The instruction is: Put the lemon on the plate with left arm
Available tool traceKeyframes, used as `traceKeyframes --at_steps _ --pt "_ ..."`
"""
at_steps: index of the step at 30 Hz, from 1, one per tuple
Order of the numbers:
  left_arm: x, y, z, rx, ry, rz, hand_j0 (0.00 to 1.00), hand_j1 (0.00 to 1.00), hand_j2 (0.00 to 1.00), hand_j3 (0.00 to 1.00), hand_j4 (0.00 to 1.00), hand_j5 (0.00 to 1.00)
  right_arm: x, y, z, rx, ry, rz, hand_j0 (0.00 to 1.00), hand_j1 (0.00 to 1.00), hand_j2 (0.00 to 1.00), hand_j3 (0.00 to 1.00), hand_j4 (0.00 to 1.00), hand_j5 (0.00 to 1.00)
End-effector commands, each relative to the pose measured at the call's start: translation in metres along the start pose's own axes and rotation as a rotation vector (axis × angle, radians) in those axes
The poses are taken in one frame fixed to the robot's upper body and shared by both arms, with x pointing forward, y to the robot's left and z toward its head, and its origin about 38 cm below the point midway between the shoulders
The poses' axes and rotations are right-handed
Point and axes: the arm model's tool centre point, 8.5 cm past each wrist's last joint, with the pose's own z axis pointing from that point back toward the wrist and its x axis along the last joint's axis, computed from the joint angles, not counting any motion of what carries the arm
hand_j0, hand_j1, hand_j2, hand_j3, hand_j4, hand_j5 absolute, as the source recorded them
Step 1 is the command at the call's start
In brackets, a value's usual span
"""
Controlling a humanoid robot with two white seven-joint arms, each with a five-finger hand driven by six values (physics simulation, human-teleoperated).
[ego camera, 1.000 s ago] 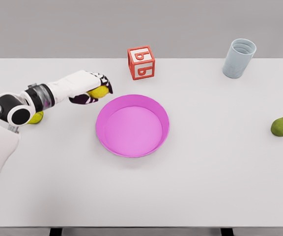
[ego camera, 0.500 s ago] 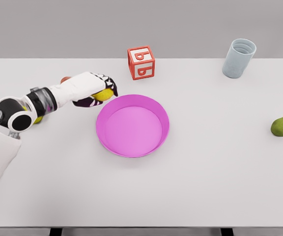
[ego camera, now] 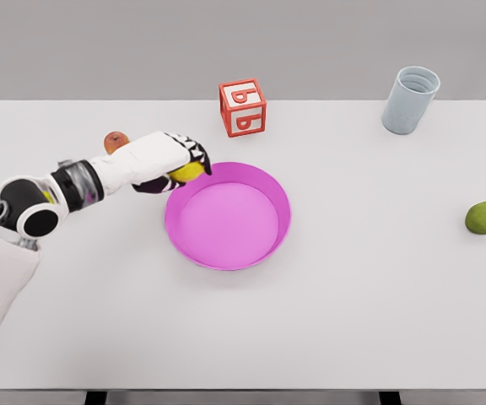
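You are looking down on a white table (ego camera: 327,321) that fills most of the view, with its far edge against a grey wall. Your left arm (ego camera: 74,186) comes in from the lower left: the white upper segment rises along the left edge, bends at a round black-and-white joint near the table's left side, and the forearm then reaches right and slightly away from you, roughly level above the tabletop. Your right arm is out of sight.

The magenta plate (ego camera: 268,181) lies near the table's middle, a shallow round dish with a raised rim. Your left hand (ego camera: 174,160) sits at the plate's upper-left rim, back of the hand turned up, with the dark-marked fingers (ego camera: 197,153) curled down and around the lemon (ego camera: 187,172). So the lemon is in your grasp, its yellow underside showing beneath the fingers, right at the rim's edge and only just overlapping it; it is held off the table and not resting in the dish.

Beyond the plate stands a red letter block (ego camera: 243,107), well apart from your hand. A pale blue cup (ego camera: 410,101) stands upright at the far right. A green pear (ego camera: 483,217) lies near the right edge. A small reddish fruit (ego camera: 116,141) peeks out just behind your forearm.
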Motion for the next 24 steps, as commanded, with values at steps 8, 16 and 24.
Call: traceKeyframes --at_steps 8,16,24 --pt "0.017 0.004 0.001 0.024 -0.038 -0.017 0.61 0.61 0.61 0.61 0.61 0.61 0.0 0.0 0.0 0.0 -0.001 0.0 1.0 1.0 1.0 1.0 1.0 1.0" --pt "0.028 -0.002 0.004 0.026 -0.058 -0.017 0.69 0.69 0.69 0.69 0.69 0.69 0.0 0.0 0.0 0.0 0.001 0.0 1.0 1.0 1.0 1.0 1.0 1.0" --pt "0.028 -0.003 0.004 0.026 -0.058 -0.015 0.85 0.85 0.85 0.85 0.85 0.85 0.0 0.0 0.0 0.0 0.001 0.0 1.0 1.0 1.0 1.0 1.0 1.0"
